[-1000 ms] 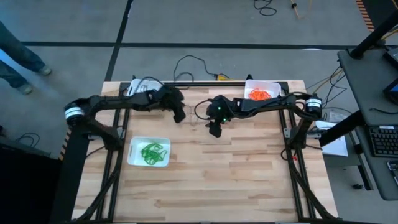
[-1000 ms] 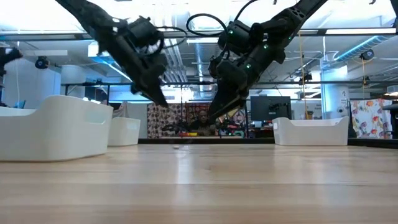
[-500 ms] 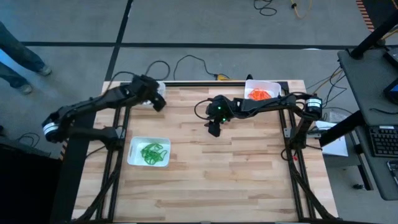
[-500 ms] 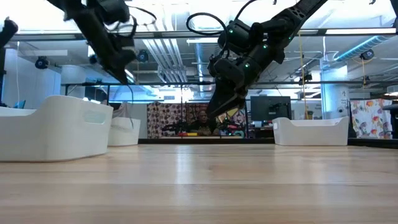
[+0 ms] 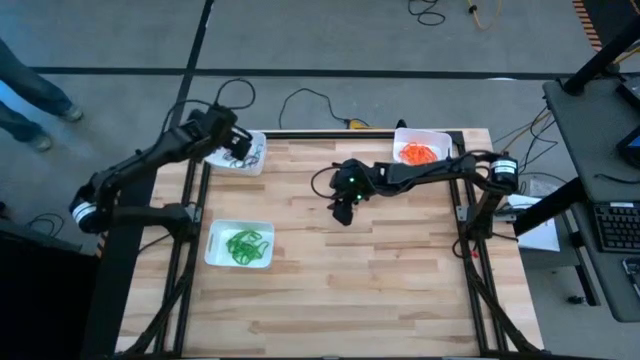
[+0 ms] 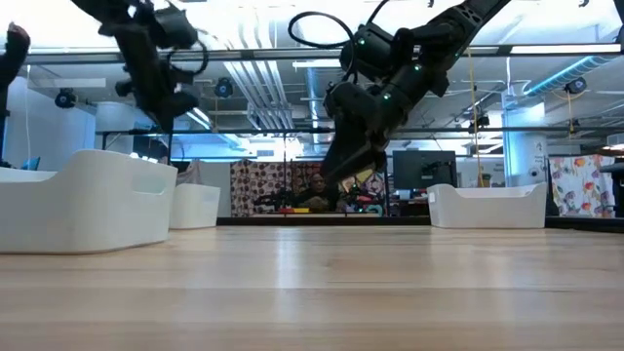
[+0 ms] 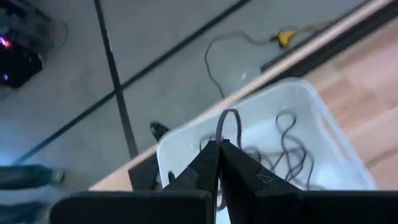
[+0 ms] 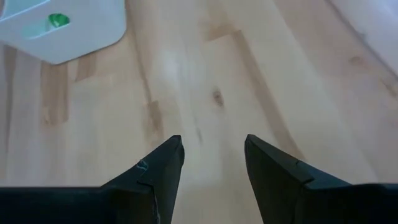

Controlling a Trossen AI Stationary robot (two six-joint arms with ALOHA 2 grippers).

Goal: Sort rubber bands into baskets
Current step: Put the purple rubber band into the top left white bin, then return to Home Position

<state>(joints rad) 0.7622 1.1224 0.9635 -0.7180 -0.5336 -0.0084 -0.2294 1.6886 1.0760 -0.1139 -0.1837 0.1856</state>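
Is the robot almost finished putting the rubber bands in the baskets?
Nearly, it seems. The green bands lie in the near basket, the orange bands in the far right basket, and dark bands in the far left basket. The left hand, shut on a dark band, is over that basket. The right hand is open over bare table. No loose bands show.

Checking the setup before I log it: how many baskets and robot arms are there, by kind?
Baskets: 3 (dark bands, green bands, orange bands)
Robot arms: 2 (left, right)
Total: 5
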